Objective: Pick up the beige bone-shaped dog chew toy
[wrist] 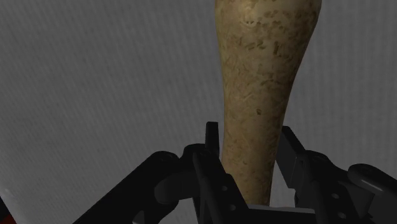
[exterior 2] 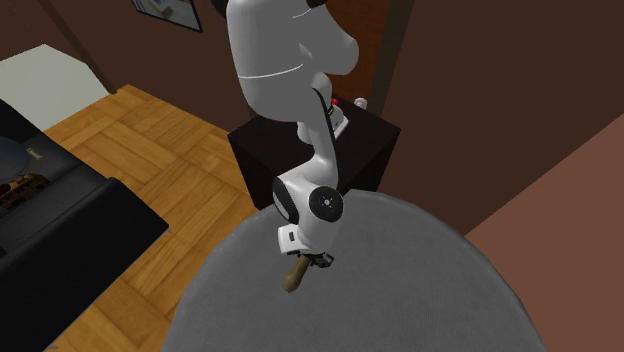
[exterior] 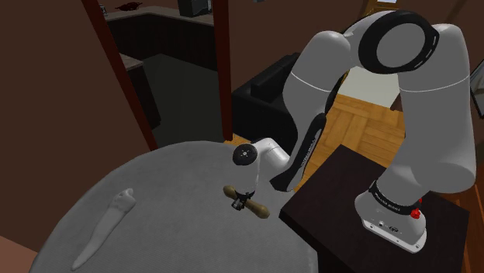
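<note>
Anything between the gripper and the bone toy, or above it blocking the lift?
Nothing visible. The gripper clasps the beige bone-shaped chew toy at its narrow middle. The only other thing on the grey table, a pale elongated object, lies well off toward the shoulder view's left.

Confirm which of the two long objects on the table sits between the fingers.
The mottled tan bone chew, clasped between the fingers. The plain white long piece lies apart at the shoulder view's left.
</note>
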